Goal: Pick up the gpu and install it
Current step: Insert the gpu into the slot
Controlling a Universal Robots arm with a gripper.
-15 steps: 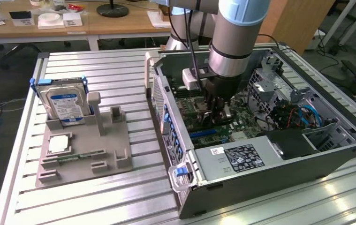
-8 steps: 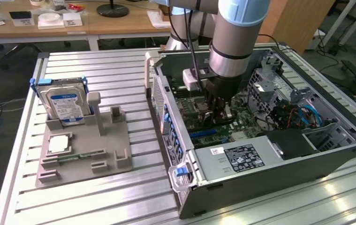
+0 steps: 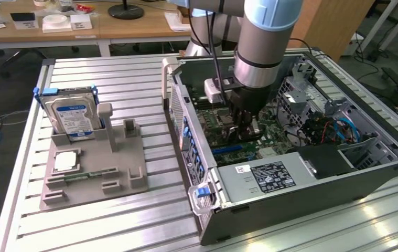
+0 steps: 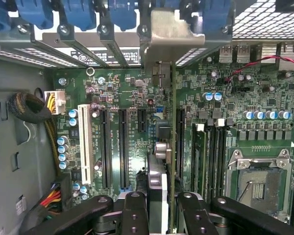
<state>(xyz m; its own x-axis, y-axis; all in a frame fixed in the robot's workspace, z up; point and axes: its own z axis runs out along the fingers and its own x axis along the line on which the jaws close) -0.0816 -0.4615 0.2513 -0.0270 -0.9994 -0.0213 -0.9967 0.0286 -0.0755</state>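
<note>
The claw [image 4: 161, 213] hung inside the open computer case [image 3: 366, 178], closed on the gpu [image 4: 162, 147], which stood edge-on between its fingers [image 4: 135, 215]; the card's metal bracket [image 4: 170, 34] reached ahead of the claw to the case's rear slot wall; directly beneath the claw lay the green motherboard [image 4: 220, 127], its dark expansion slots running parallel to the held card, the empty processor socket [image 4: 258, 183] off to one side; outside the case, away from the claw, a grey fixture [image 3: 94, 168] on the bench [image 3: 142, 226] carried the hard drive [image 3: 73, 116].
</note>
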